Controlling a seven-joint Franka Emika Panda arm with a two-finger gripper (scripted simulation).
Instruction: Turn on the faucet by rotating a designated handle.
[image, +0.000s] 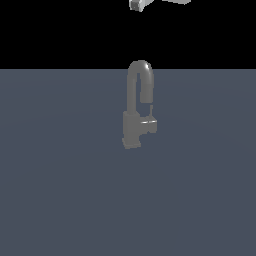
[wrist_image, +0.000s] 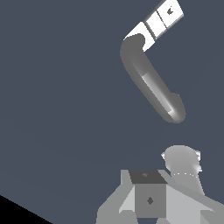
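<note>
**A:** ok so what are we looking at, how many things total?

**B:** Not much. One faucet (image: 135, 112) is standing upright on the blue-grey worktop (image: 60, 190), roughly mid-scene in the exterior view. Boxy base, and one arched spout (image: 141, 75) is curving up and over, with its tip pointing down on the exterior view's right.

**A:** and the handle?

**B:** One handle (image: 149, 122), a short thin lever with a blocky stub, is sticking out sideways from the base toward the exterior view's right, sitting just under the spout tip. Nothing is touching it.

**A:** where's the arm hanging out?

**B:** One arm, and only a pale bit of the gripper (image: 141, 4) is poking in at the top edge of the exterior view, well above the faucet and clear of it.

**A:** jaws open or closed?

**B:** Honestly can't tell. The exterior view is cropping them, and the wrist view is showing the grey spout from above (wrist_image: 151, 85) plus some blocky grey and white parts, but no clear pair of fingertips. I'm not seeing anything held in them either.

**A:** anything else lying on the worktop?

**B:** Just the faucet.
</note>
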